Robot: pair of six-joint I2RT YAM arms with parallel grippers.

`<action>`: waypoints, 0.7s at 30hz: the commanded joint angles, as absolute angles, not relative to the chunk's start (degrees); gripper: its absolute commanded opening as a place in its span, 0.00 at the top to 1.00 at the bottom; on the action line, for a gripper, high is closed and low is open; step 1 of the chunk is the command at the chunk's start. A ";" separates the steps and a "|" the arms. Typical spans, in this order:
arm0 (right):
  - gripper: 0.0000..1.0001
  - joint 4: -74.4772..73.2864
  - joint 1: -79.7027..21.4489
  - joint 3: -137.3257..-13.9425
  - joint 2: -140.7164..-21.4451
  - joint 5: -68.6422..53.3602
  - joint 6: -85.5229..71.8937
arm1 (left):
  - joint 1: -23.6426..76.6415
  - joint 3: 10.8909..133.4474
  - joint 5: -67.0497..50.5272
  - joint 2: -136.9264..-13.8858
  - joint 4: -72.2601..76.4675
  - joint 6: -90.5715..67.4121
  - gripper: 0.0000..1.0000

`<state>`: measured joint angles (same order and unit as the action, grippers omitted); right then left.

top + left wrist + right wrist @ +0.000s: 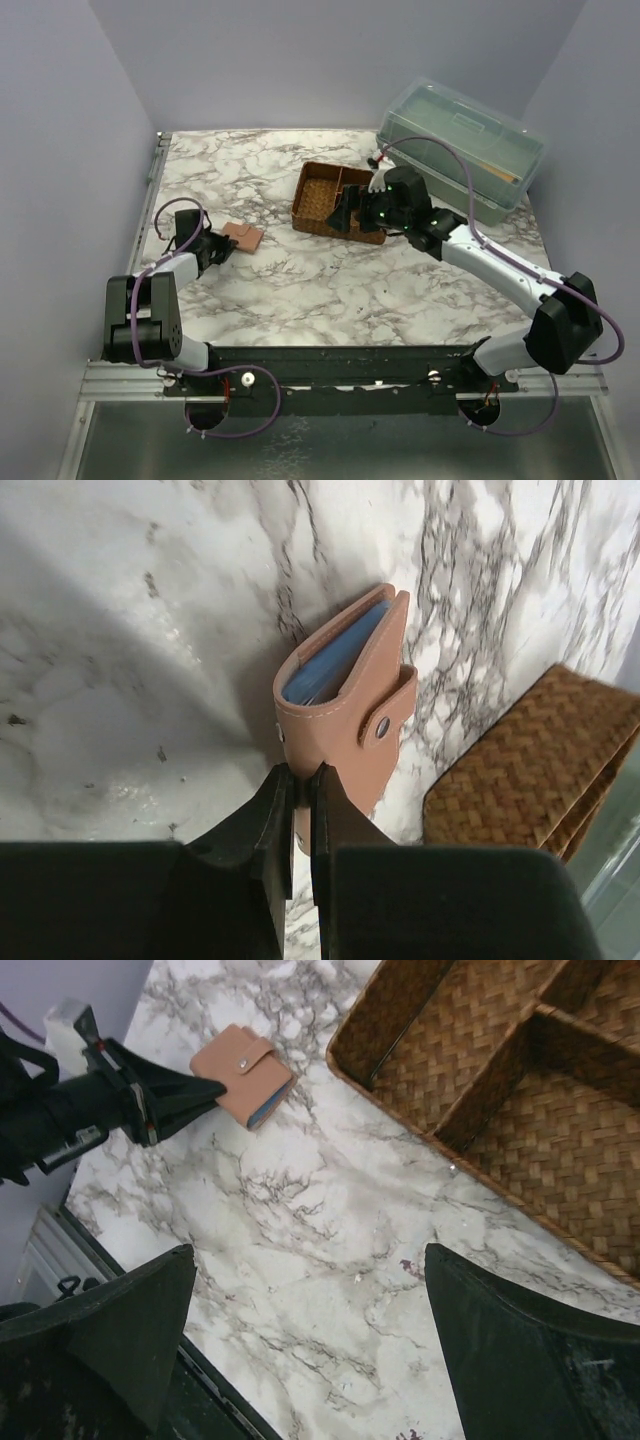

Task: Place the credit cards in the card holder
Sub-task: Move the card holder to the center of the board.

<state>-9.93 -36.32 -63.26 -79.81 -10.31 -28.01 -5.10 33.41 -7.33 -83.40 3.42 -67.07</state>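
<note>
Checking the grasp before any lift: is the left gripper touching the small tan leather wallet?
Touching. The left wrist view shows the left gripper with its jaws pinched on the near edge of the small tan leather wallet.

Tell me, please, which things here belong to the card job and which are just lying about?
Job in hand:
- card holder, its edge pinched by the left hand
- right hand, open above the table

Lying about:
- woven tray
- green translucent box
</note>
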 commanded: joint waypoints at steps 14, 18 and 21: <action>0.10 -10.27 -43.61 -60.11 -90.02 -9.60 -26.38 | 24.09 39.35 -15.74 -82.71 -11.00 -45.09 0.94; 0.18 -10.68 -46.68 -57.95 -91.60 -5.81 -29.59 | 26.77 41.27 -18.39 -86.04 -10.99 -44.52 0.94; 0.20 -12.71 -50.47 -57.29 -93.61 2.97 -32.22 | 27.40 43.06 -20.09 -88.46 -10.99 -44.47 0.94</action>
